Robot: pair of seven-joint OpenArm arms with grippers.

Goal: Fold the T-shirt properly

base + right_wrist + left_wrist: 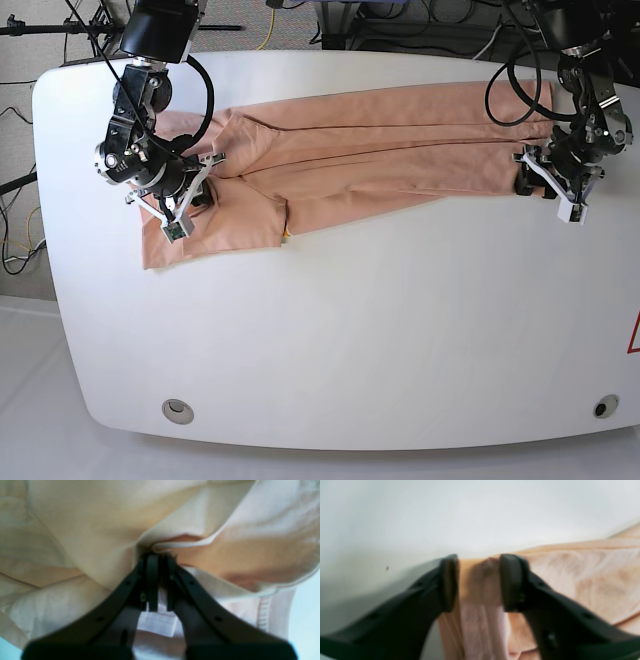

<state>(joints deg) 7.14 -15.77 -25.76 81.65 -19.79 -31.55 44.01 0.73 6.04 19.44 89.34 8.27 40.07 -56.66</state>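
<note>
The salmon-pink T-shirt [380, 150] lies folded into a long band across the far half of the white table [350, 330]. My left gripper [528, 178] stands at the band's right end. In the left wrist view its jaws [478, 560] are open, with a bunched edge of the T-shirt [582, 575] standing between the black pads [448, 582]. My right gripper [205, 170] is over the band's left end, near a sleeve. Seen from the right wrist, this gripper [160, 555] is shut on a pinched ridge of the T-shirt [87, 530].
Cables and stands [330, 20] crowd the floor beyond the table's far edge. Two round holes [178, 408] [603, 406] sit near the front corners. A red mark [634, 335] shows at the right edge.
</note>
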